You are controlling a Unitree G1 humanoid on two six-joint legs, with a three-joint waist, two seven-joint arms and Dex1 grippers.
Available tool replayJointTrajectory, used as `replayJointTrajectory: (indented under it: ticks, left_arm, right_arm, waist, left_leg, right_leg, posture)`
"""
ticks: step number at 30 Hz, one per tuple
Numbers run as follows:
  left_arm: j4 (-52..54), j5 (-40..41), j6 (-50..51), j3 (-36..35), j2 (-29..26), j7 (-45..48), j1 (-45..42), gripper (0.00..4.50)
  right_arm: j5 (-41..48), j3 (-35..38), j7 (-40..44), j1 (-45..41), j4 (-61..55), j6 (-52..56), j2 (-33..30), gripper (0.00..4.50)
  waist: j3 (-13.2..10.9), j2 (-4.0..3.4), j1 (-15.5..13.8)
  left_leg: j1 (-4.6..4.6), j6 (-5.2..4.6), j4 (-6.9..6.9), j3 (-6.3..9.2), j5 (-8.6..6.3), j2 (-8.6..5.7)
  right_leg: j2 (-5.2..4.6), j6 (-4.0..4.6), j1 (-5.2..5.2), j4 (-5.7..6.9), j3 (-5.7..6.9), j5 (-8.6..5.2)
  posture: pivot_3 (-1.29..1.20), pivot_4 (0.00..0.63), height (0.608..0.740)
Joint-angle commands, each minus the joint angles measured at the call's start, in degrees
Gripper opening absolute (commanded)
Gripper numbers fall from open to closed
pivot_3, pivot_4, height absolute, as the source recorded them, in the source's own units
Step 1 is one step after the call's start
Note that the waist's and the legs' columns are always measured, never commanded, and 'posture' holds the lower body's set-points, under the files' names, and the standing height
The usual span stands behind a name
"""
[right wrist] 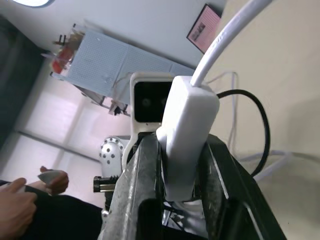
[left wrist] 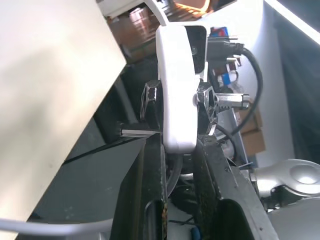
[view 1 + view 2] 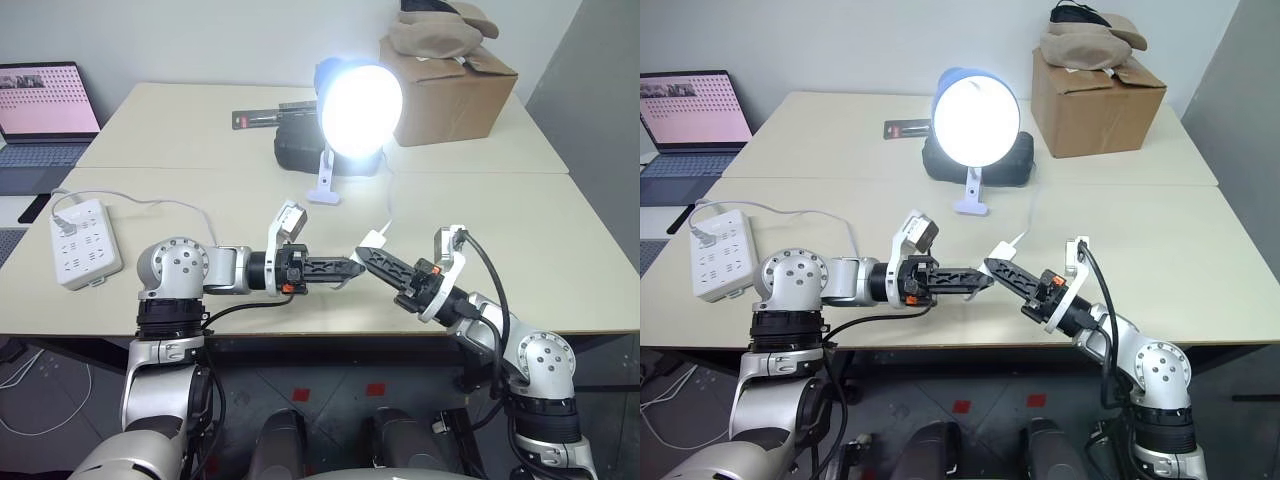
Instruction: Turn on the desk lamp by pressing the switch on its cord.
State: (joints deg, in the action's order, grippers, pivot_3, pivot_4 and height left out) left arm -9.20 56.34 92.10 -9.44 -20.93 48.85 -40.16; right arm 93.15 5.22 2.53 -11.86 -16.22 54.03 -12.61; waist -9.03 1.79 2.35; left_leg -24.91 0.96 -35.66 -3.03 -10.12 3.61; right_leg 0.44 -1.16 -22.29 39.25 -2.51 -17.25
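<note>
The desk lamp [image 3: 358, 108] stands at mid-table on its white base [image 3: 324, 190], its bulb glowing brightly under the blue shade [image 3: 975, 75]. The thin white cord [image 3: 392, 205] runs from the lamp toward the front edge, where the switch [image 3: 373, 239] is held up above the table. My left gripper [image 3: 352, 268] reaches in from the left and is shut on the switch [image 2: 177, 90]. Coming from the right, my right gripper [image 3: 365, 255] is also shut on the switch [image 1: 187, 135], fingers pressed against both its sides. Both grippers' tips meet there.
A white power strip [image 3: 82, 240] lies at the left, with a laptop [image 3: 45, 105] beyond it. A black case [image 3: 300, 145] sits behind the lamp. A cardboard box [image 3: 450, 85] with cloth on top stands at the back right. A person's hand [image 1: 20, 200] shows on my side of the table.
</note>
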Motion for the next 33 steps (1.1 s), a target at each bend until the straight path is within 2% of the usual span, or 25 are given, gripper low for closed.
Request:
replayJointTrajectory:
  ticks: [1,6,9,11,21,24,26,30,33]
  left_arm:
    - [1.2,1.2,0.4,-0.3,-0.3,-1.0,-0.5,0.38]
    - [1.4,1.7,0.4,-0.3,-0.6,-1.6,-0.4,0.38]
    - [1.6,1.7,0.4,-0.4,-0.5,-1.8,-0.4,0.38]
    - [1.6,1.7,0.4,-0.4,-0.4,-2.0,-0.5,0.38]
    - [1.2,1.5,-0.4,0.3,-0.7,-1.9,-1.3,0.38]
    - [-0.9,-0.8,-4.4,1.8,-2.7,-0.1,-3.5,0.38]
    - [-2.4,-3.0,-7.8,3.9,-4.6,1.8,-5.0,0.38]
    - [-6.3,-10.8,-19.1,10.9,-9.4,8.4,-8.6,0.38]
    - [-10.6,-21.1,-33.6,18.3,-12.2,13.8,-11.4,0.38]
  right_arm:
    - [0.2,-0.1,0.6,-0.3,-1.7,-0.8,-0.7,0.61]
    - [-1.7,-0.4,0.6,-0.4,-2.1,-1.5,-0.9,0.60]
    - [-6.3,-0.7,1.8,-0.5,-3.5,-2.7,-1.8,0.60]
    - [-5.5,-0.6,2.5,0.0,-3.7,-2.6,-1.9,1.30]
    - [-1.2,1.4,1.7,2.2,-4.9,-3.9,-2.0,3.40]
    - [0.9,3.3,1.1,6.0,-8.0,-3.4,-5.2,3.98]
    - [-1.1,4.1,0.9,7.9,-10.5,-3.5,-8.0,4.44]
    - [-12.4,4.9,-0.6,8.9,-15.1,-5.8,-14.1,4.44]
    - [-24.6,3.0,0.0,7.4,-18.6,-6.8,-20.4,4.44]
  waist:
    - [0.0,0.00,0.0]
    - [0.0,0.00,0.0]
    - [0.0,0.00,0.0]
    - [0.0,0.00,0.0]
    - [0.0,0.01,-0.1]
    - [0.0,0.01,-0.4]
    - [0.0,-0.01,-0.5]
    - [-0.1,-0.03,-0.6]
    - [-0.1,-0.02,-0.6]
  left_leg:
    - [-0.01,0.00,0.01,0.00,0.00,0.00]
    - [-0.02,0.00,0.15,-0.03,0.00,-0.01]
    - [-0.01,0.00,0.22,-0.03,0.00,-0.01]
    - [-0.01,0.00,0.27,-0.04,0.00,-0.02]
    - [-0.01,0.01,0.35,-0.06,0.00,-0.02]
    - [-0.01,0.01,0.38,-0.06,0.00,-0.03]
    - [0.00,0.01,0.42,-0.07,0.00,-0.03]
    - [0.01,0.01,0.47,-0.14,0.00,-0.09]
    - [0.01,0.01,0.47,-0.14,0.00,-0.09]
  right_leg:
    - [0.00,-0.02,0.01,-0.05,0.01,0.01]
    - [-0.01,-0.04,0.01,-0.21,-0.01,0.03]
    - [-0.01,-0.04,-0.01,-0.23,0.00,0.02]
    - [-0.01,-0.04,-0.02,-0.24,0.00,0.02]
    - [-0.02,-0.04,-0.03,-0.27,-0.01,0.02]
    - [-0.02,-0.03,-0.03,-0.28,-0.01,0.01]
    - [-0.02,-0.02,-0.04,-0.31,-0.01,0.01]
    - [-0.05,0.00,-0.06,-0.35,-0.06,0.00]
    - [-0.06,0.01,-0.08,-0.36,-0.05,-0.01]
  posture:
    - [0.00,0.150,0.740]
    - [0.00,0.150,0.740]
    - [0.00,0.150,0.740]
    - [0.00,0.150,0.740]
    - [0.00,0.150,0.740]
    - [0.00,0.150,0.740]
    - [0.00,0.150,0.740]
    - [0.00,0.150,0.740]
    - [0.00,0.150,0.740]
